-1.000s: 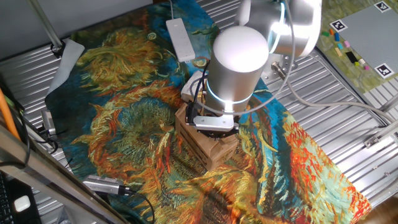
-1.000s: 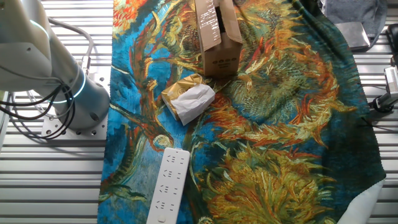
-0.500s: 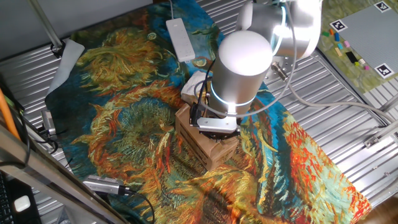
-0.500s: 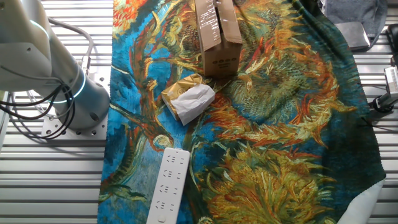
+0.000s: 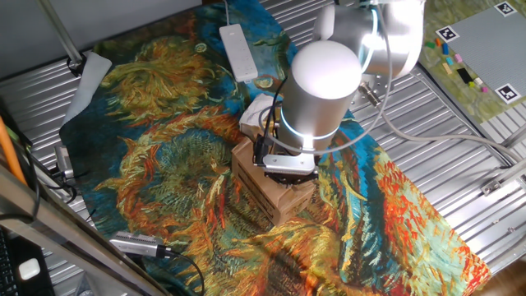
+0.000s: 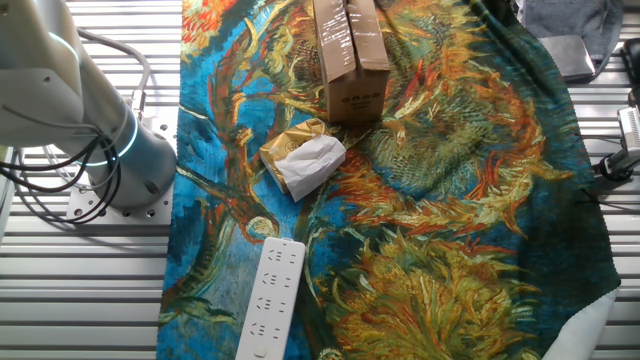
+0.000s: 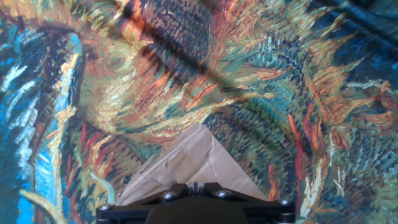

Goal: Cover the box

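The brown cardboard box [image 5: 274,194] stands on the patterned cloth, directly under my wrist. In the other fixed view the box [image 6: 351,60] shows its top flaps folded down, with a seam between them. My gripper [image 5: 285,167] is low over the box top, and the wrist hides its fingers there. In the hand view the gripper [image 7: 195,185] has its fingers together with nothing between them. A corner of the box [image 7: 194,159] lies just beyond the fingertips.
Crumpled white paper [image 6: 312,160] lies beside the box, towards the arm's base [image 6: 120,160], and also shows in one fixed view [image 5: 256,108]. A white power strip [image 5: 238,49] lies at the cloth's far end. Ribbed metal table [image 5: 460,156] surrounds the cloth.
My wrist has shifted slightly to the right above the box. The box and the other things have not moved.
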Robot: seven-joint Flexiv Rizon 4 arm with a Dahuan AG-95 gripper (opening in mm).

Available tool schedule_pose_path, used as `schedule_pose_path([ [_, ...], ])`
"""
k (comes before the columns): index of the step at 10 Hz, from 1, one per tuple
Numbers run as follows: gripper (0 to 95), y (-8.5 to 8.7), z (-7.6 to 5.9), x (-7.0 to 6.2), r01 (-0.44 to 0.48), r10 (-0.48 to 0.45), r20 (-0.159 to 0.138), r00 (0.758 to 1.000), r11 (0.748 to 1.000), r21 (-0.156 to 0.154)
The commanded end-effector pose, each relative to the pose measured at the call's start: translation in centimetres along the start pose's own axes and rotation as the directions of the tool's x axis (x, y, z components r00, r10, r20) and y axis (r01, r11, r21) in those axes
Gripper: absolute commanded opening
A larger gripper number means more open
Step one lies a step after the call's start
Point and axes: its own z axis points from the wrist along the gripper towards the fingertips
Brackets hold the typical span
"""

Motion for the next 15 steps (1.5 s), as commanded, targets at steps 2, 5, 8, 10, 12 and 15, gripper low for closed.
schedule_pose_path([
  [2, 0.0, 0.0, 0.0, 0.1, -0.001, 0.001, -0.002, 1.0, 1.0, 0.001],
  [5, 0.0, 0.1, 0.1, 0.1, -0.004, 0.004, 0.0, 1.0, 1.0, 0.005],
  [8, 0.0, -0.1, 0.6, -0.3, -0.006, 0.006, 0.008, 1.0, 1.0, 0.012],
  [10, 0.0, -0.4, 1.0, -0.6, -0.004, 0.003, 0.012, 1.0, 1.0, 0.017],
  [12, 0.0, -0.4, 1.0, -0.7, -0.008, 0.007, 0.016, 1.0, 1.0, 0.015],
  [15, 0.0, -0.3, 0.4, -0.5, -0.014, 0.014, 0.008, 1.0, 1.0, 0.012],
])
